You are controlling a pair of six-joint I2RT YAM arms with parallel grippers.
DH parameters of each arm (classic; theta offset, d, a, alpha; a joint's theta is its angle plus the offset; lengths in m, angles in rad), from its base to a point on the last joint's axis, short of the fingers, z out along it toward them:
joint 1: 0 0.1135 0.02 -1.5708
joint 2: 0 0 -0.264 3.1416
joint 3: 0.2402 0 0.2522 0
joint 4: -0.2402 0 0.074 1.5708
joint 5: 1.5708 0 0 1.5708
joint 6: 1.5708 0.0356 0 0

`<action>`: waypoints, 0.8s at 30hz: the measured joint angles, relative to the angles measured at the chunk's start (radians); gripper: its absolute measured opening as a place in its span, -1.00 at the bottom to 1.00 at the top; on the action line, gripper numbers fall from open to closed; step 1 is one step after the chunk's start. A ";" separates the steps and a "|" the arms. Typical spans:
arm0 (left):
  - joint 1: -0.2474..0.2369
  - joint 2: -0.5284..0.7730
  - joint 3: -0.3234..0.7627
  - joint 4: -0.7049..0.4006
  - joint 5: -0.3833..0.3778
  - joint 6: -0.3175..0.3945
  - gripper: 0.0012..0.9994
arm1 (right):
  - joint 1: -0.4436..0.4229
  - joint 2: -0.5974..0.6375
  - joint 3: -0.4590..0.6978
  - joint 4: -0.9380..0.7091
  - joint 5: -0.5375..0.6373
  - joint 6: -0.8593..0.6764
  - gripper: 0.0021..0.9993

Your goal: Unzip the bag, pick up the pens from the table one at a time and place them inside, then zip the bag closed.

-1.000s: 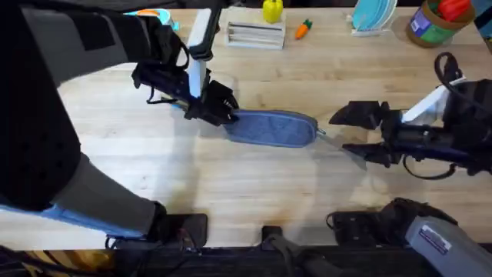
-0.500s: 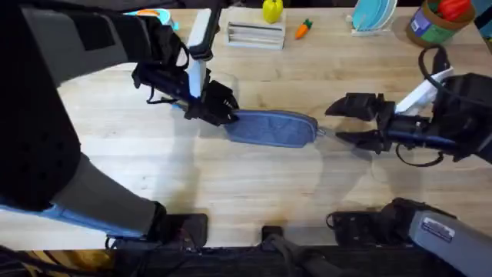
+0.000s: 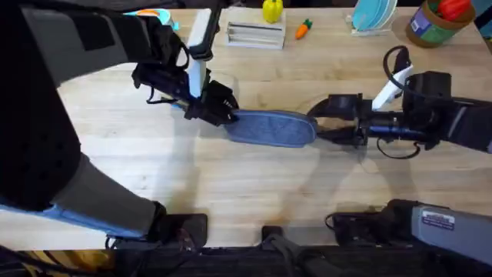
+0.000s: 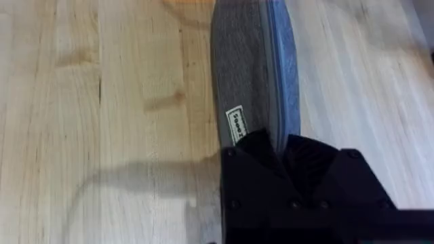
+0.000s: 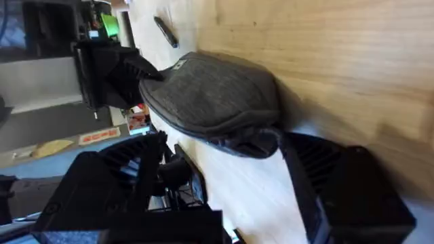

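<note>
- The left hand [image 3: 223,108] is closed on one end of the bag [image 3: 270,127], pinching the cloth. In its wrist view the black fingers [image 4: 298,159] sit right on the bag's end, by a small white tag [image 4: 238,126].
- The right hand [image 3: 317,123] is at the bag's other end with its fingers spread apart, one on each side of the rounded tip [image 5: 261,139]. It is not squeezing yet.
- The bag is held up over the middle of the table [image 3: 254,192], between the two hands.
- The right hand could close on plain cloth and miss the small zip pull. I cannot see the pull. Then the zip would not move.
- If it tugs too hard, the bag could slip out of the left hand.
- I cannot tell whether the zip is open or shut, and I cannot see inside.
- A dark pen [image 5: 165,32] lies on the table past the bag.
</note>
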State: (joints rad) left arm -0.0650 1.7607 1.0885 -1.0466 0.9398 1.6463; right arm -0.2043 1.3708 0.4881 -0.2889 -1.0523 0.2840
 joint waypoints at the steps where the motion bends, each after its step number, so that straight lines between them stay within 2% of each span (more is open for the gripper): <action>1: 0.000 0.000 0.000 0.000 0.000 0.000 -0.92 | 0.005 0.003 0.000 0.014 -0.003 0.000 0.99; 17: 0.001 0.000 0.000 0.000 -0.001 0.000 -0.92 | 0.013 0.017 -0.004 0.153 -0.089 0.000 0.99; 24: 0.001 0.000 0.000 0.000 -0.001 0.000 -0.92 | 0.014 0.017 -0.005 0.158 -0.196 0.000 0.99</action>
State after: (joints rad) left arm -0.0639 1.7611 1.0885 -1.0462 0.9390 1.6463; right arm -0.1906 1.3880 0.4831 -0.1310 -1.2487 0.2840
